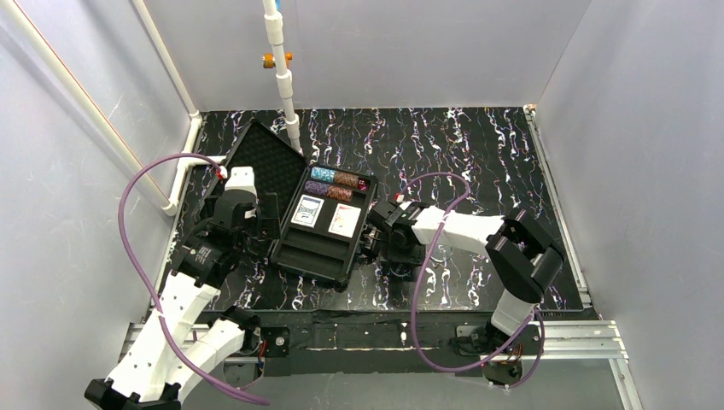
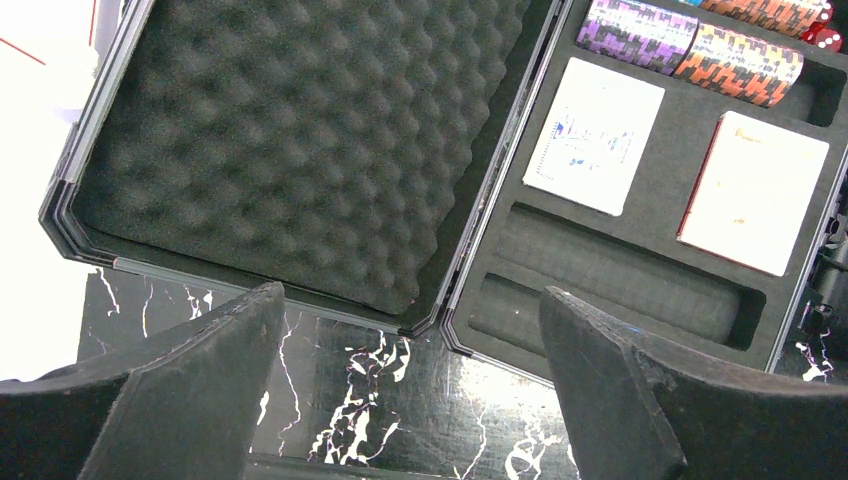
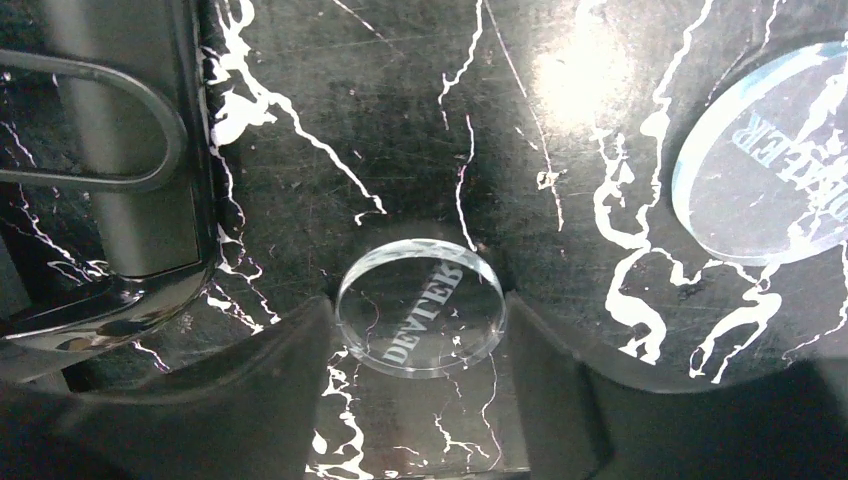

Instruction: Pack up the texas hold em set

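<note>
The black case (image 1: 282, 256) lies open, its foam-lined lid (image 2: 300, 140) flat to the left and its moulded tray (image 2: 620, 290) to the right. The tray holds purple chips (image 2: 640, 32), brown chips (image 2: 740, 62), teal chips (image 1: 322, 173) and two card decks (image 2: 595, 135) (image 2: 755, 190). My left gripper (image 2: 412, 370) hovers open over the case's near hinge corner, holding nothing. Right of the case, my right gripper (image 3: 418, 320) is low on the table. Its fingers press both sides of a clear round "DEALER" disc (image 3: 420, 290) that lies flat.
A second clear disc (image 3: 765, 170) lies on the marbled black mat to the right of the held one. The case's handle (image 3: 90, 130) is just left of my right gripper. Red dice (image 2: 825, 35) sit beside the chips. A white pipe (image 1: 286, 85) stands behind the lid.
</note>
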Action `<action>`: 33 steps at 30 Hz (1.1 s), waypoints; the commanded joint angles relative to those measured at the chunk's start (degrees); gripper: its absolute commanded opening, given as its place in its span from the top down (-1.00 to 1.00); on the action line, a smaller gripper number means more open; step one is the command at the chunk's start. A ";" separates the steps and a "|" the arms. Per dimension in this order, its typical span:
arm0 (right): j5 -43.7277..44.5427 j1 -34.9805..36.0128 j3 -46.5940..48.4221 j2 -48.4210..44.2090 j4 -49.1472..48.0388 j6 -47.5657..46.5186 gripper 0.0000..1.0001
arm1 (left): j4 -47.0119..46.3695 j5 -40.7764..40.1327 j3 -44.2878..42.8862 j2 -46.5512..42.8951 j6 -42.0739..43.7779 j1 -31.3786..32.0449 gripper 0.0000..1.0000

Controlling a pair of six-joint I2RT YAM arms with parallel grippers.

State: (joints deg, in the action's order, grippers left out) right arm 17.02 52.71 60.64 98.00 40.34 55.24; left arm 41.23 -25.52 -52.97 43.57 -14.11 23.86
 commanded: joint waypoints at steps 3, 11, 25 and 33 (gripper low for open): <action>3.03 0.89 0.32 2.99 2.63 -1.51 -0.19 | 0.79 -0.94 0.46 0.07 -0.22 0.05 -0.97; 5.84 0.99 4.92 1.50 4.93 -3.64 0.11 | 0.78 -0.94 0.50 -0.05 -0.16 0.06 -0.97; 12.03 0.99 18.18 -0.43 9.12 -11.91 0.25 | 0.78 -0.85 0.58 0.11 -0.14 0.05 -0.97; 10.94 1.37 27.16 1.49 7.51 -19.51 0.29 | 0.78 -1.47 0.52 -0.06 -0.13 0.05 -0.97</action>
State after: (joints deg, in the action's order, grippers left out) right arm 26.85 53.54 81.73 99.39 48.07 40.77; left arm 41.23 -25.52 -52.97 43.79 -14.11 23.86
